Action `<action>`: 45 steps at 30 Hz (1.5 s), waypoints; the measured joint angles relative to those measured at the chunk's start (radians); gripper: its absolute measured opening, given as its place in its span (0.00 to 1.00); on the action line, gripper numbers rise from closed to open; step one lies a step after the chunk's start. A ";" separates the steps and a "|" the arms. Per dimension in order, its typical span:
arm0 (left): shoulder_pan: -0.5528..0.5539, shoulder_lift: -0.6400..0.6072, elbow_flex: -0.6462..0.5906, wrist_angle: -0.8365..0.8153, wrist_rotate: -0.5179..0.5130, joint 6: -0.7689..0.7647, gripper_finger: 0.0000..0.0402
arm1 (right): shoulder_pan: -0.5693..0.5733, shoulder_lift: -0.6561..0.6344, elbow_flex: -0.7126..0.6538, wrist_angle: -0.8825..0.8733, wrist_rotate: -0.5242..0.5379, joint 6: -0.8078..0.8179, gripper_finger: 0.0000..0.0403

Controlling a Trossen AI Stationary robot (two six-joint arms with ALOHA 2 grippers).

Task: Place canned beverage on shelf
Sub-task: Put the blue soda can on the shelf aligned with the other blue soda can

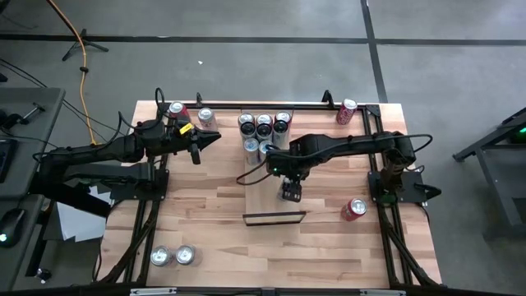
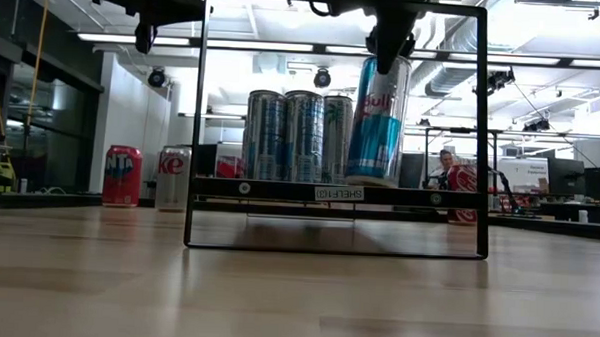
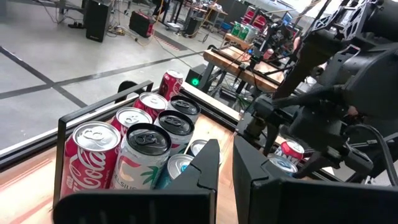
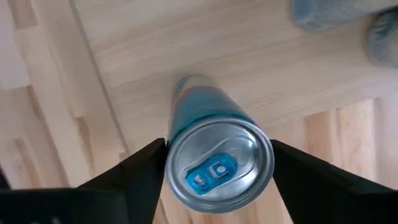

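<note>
The shelf is a narrow pale board with black rails at its short ends; in the low view it shows edge-on inside a black frame. Several tall cans stand on its far end. My right gripper is shut on a blue-and-silver can over the shelf's near half. The can's bottom is at the board's height; whether it touches the board I cannot tell. My left gripper is shut and empty, to the left of the shelf's far end. My right gripper pinches the can just below its top rim between its two fingers, one on each side. The fingers come from above, pointing down. The can hangs below them, nearly upright and slightly tilted.
Two cans stand at the far left behind my left gripper. A red can is at the far right and another right of the shelf. Two cans stand near the front left. Black frame bars edge the table.
</note>
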 joint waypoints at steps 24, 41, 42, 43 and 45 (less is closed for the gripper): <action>0.000 0.000 0.000 -0.008 0.000 0.000 0.00 | 0.001 -0.021 -0.001 0.001 -0.049 -0.373 0.80; 0.000 0.000 0.000 -0.010 0.000 0.000 0.00 | 0.002 -0.026 -0.001 0.015 -0.021 -0.958 0.80; 0.000 0.000 0.000 -0.010 0.000 0.000 0.00 | 0.002 -0.027 -0.001 0.015 -0.031 -0.989 0.80; 0.000 0.000 0.000 -0.011 0.000 0.000 0.00 | 0.002 -0.026 -0.001 0.015 -0.046 -1.022 0.80; 0.000 0.000 0.000 -0.013 0.000 0.000 0.00 | 0.002 -0.026 -0.001 0.015 -0.073 -1.093 0.80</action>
